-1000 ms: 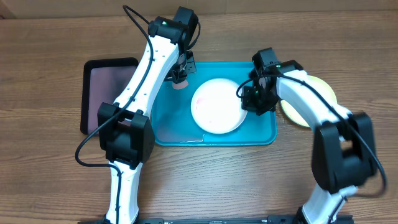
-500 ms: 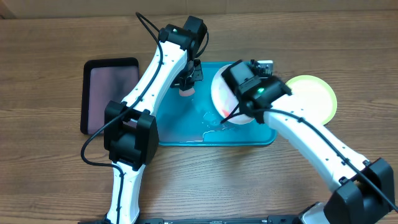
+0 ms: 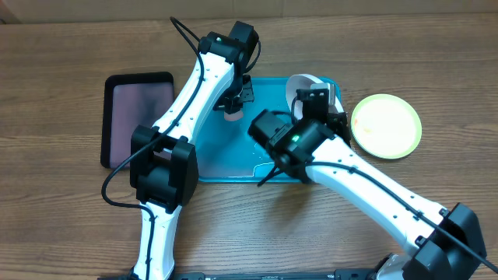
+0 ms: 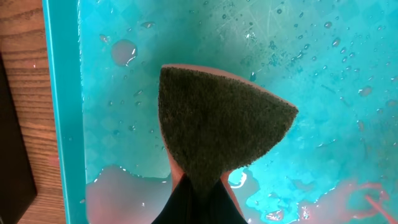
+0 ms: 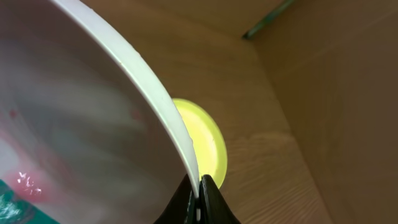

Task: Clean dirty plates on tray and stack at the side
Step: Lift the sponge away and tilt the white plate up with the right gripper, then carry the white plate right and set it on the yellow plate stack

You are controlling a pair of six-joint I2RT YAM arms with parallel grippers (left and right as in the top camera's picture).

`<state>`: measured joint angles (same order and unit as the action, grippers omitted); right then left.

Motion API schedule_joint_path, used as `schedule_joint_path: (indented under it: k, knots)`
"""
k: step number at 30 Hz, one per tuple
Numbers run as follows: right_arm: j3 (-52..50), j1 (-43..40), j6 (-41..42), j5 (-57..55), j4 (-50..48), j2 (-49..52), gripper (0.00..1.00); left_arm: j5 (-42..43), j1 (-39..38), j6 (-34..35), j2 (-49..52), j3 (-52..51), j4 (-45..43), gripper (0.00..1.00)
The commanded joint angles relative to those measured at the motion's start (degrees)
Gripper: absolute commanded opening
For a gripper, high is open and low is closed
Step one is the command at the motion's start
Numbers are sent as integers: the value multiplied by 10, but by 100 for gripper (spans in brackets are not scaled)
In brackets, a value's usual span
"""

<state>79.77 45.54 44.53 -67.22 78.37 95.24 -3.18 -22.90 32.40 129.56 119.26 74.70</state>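
One plate in play, the white plate (image 3: 302,84): it is off the tray (image 3: 233,159), tipped steeply on edge above the tray's far right corner. The right wrist view shows a pink smear (image 5: 25,177) low on its inner face, so it looks not fully clean. The right gripper (image 5: 199,191) is clamped narrow on the thin rim. The plate's body rises up and to the left of the fingertips, with only the rim edge between them. Main risk, as I judge it: the pinch is small and on a wet, slick rim, so the plate could swing or slip out and drop onto the tray or the table (image 3: 70,210). Second risk: if it goes to the stack now, the smear goes with it onto the yellow-green plate (image 3: 387,124), which lies flat on the table just off the tray's right edge. Drips on the wood are likely too. Third: the right arm lies across the tray's near half, close to the left arm, so a sideways swing could make them clash. The left gripper (image 4: 194,190) is closed on a sponge (image 4: 217,124), scouring face out, at the tray's far left corner over pink water (image 4: 118,186). A black tray (image 3: 140,117) sits beyond the tray's left edge. No blue plate in view.
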Motion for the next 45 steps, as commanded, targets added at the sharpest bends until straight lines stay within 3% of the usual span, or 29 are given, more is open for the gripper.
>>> schedule_joint_path:
  k: [1,22,31,33,37,39,45]
  knots:
    - [1,25,70,-100,20,-19,4,2,0,-11,1,-3,-5,4]
    - [1,41,116,-104,34,-19,4,0,0,-11,1,-3,-6,4]
    - [1,-58,179,51,15,-19,4,0,0,-11,1,-3,-6,4]
    - [1,-102,131,110,-13,-19,4,0,0,-11,1,-3,-6,4]
    - [1,-203,-61,287,-116,-19,4,0,0,-11,1,-3,-6,4]
    - [1,-252,-116,379,-153,-19,4,0,0,-11,1,-3,-6,4]
    - [1,-433,-175,625,-204,-19,4,0,0,-11,1,-3,-5,4]
